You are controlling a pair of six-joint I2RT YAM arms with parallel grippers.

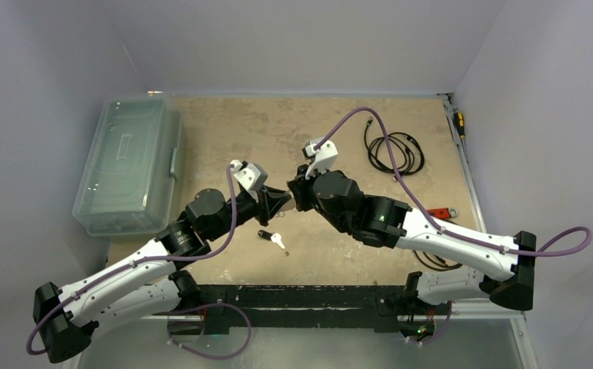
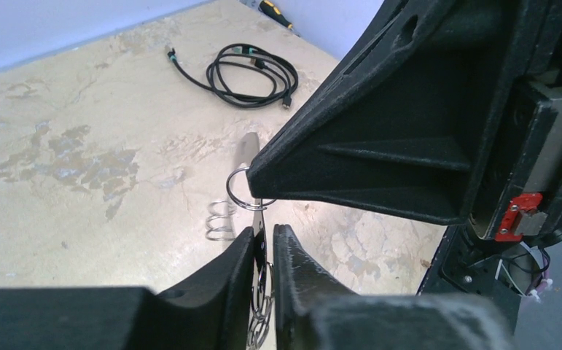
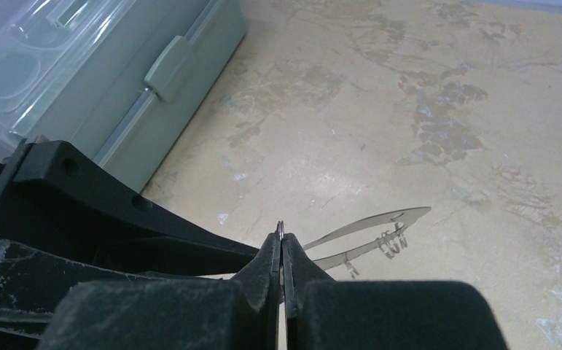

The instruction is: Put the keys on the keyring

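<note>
The worn tan table (image 1: 224, 131) carries a large see-through green plastic box (image 1: 128, 165) at its left edge. The box's lid is latched down, and what lies inside cannot be made out through the plastic.

The two arms meet above the middle of the table. The left gripper (image 2: 263, 233) has its fingers closing on the flat silver strip of the keyring (image 3: 398, 217), with the metal between them. The right gripper (image 3: 281, 240) is pinched tight on a small round ring at the keyring's other end. The curved loop hangs in the air between the two, off the table, with small wire coils along its edge.

A coiled black cable (image 1: 397, 150) lies toward the far right. A red-handled wrench (image 1: 441, 213) sits beside the right arm.

The keys (image 1: 271, 237), one black-headed and one silver, lie together on the table just in front of the grippers, apart from the keyring.
</note>
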